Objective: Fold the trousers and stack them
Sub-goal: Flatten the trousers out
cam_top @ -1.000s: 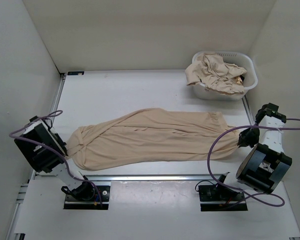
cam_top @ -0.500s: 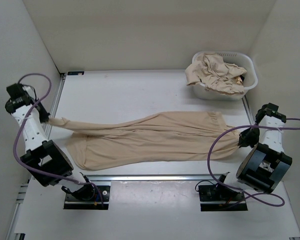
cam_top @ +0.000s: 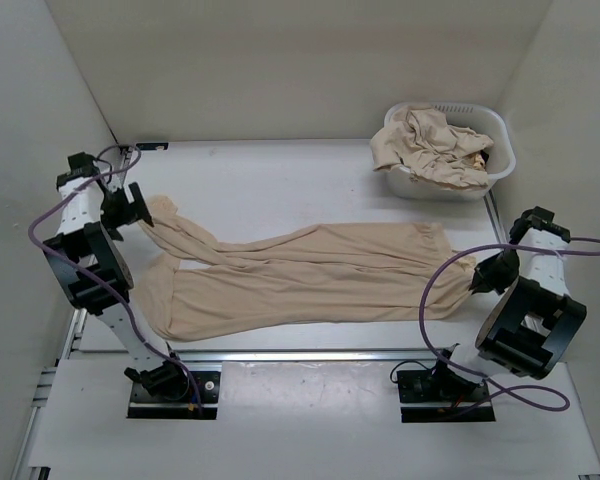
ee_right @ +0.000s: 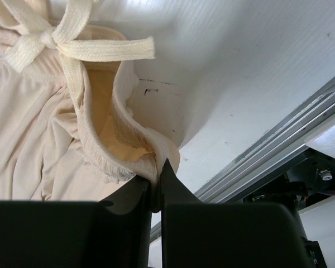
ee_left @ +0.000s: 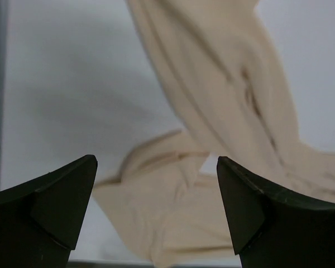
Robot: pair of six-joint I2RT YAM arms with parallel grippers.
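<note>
Straight toward the far side, the left arm has swung from the near left corner to the far left edge, drawing one leg out with it. On the table (cam_top: 270,180) the trousers (cam_top: 310,275) lie stretched across the middle, waist at the right edge. A white basket (cam_top: 497,125) stands in the far right corner. The left gripper (cam_top: 130,207) hangs released above the leg end, and the right gripper (ee_right: 158,173) is clenched on the waistband (ee_right: 120,142). This looks like the spreading step. Next, the near leg likely needs laying alongside the other.
</note>
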